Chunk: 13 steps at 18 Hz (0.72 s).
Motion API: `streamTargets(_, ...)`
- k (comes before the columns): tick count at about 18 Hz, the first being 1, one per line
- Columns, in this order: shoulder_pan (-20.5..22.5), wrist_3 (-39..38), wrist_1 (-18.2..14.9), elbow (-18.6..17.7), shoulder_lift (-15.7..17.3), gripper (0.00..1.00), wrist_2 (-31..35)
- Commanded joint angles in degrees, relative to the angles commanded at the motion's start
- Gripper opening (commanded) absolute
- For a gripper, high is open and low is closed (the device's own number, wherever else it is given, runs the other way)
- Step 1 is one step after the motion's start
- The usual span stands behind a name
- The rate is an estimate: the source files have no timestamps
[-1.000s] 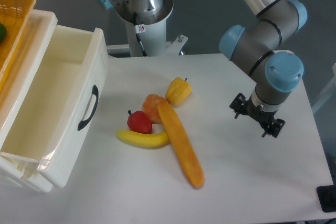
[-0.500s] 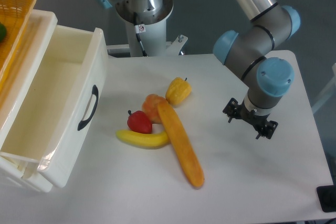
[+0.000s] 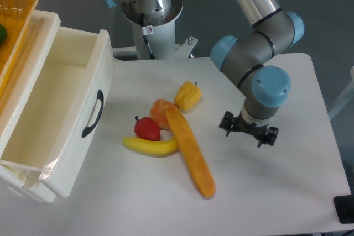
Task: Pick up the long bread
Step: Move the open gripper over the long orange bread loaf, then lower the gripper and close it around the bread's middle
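Camera view, fixed, left to right: white drawer unit [image 3: 61, 114] standing open at the left edge of the surface [image 3: 276, 192]; a cluster of toy food near the middle, comprising a banana [image 3: 149, 146], a red fruit [image 3: 146, 129], a round orange bun [image 3: 161, 111] and a yellow pepper-like piece [image 3: 188, 96]; the long bread [image 3: 190, 151] lying diagonally, its upper end resting against the bun, its side touching the banana tip, its lower end free toward the front. Tool [image 3: 248, 131] to the right of the loaf, apart from it, holding nothing; its fingers are spread wide. Change noted: over the last second the tool has travelled leftward, closing much of the gap to the loaf, which has not moved. Judgement: approach phase, grasp not yet begun.
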Motion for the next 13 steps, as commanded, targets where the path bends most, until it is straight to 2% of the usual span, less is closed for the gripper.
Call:
streamTargets(2, -0.97, -3.33, 0.09, 0.09, 0.09, 1.0, -0.17)
streamTargets(8, -4.22, -20.65, 0.26, 0.44, -0.44, 1.0, -2.19)
streamTargets(13, -6.41, -26.28, 0.26, 0.26, -1.58, 1.0, -3.78)
